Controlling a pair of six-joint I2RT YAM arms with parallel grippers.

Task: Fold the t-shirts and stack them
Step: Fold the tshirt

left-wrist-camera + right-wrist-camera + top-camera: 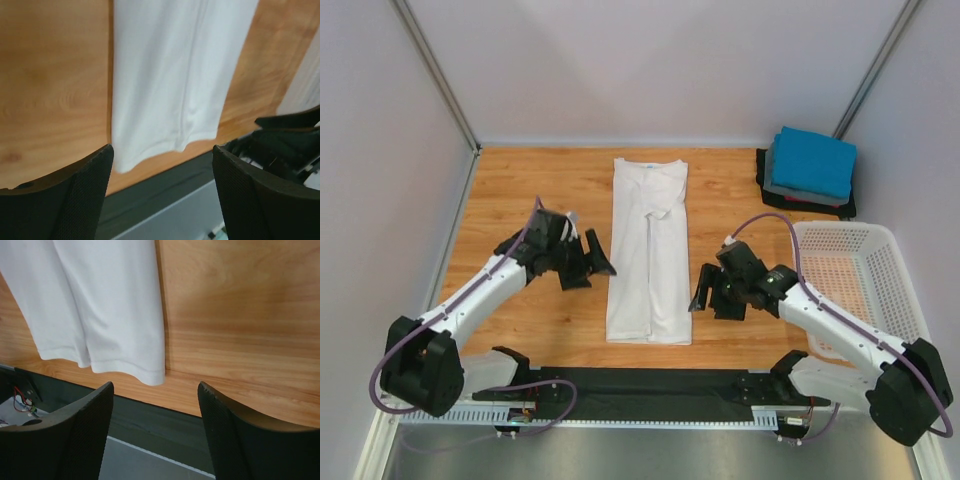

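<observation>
Between the left jaws and the right jaws, the white t-shirt (649, 250) is lying longways on the table (540, 190), near to far. Both are hanging spread and empty, beside its edges.

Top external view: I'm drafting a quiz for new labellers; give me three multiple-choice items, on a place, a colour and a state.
1. Where is the white t-shirt?
A. draped over an arm
B. on the table between the left gripper and right gripper
C. hanging from a gripper

2. What colour is the top t-shirt of the far-right stack?
A. red
B. blue
C. yellow

3. How is the left gripper?
A. open, holding nothing
B. shut on the white t-shirt
C. shut on a sleeve

1 B: it lies flat between them.
2 B: bright blue shows on top.
3 A: its jaws stand wide apart, nothing between.
</observation>
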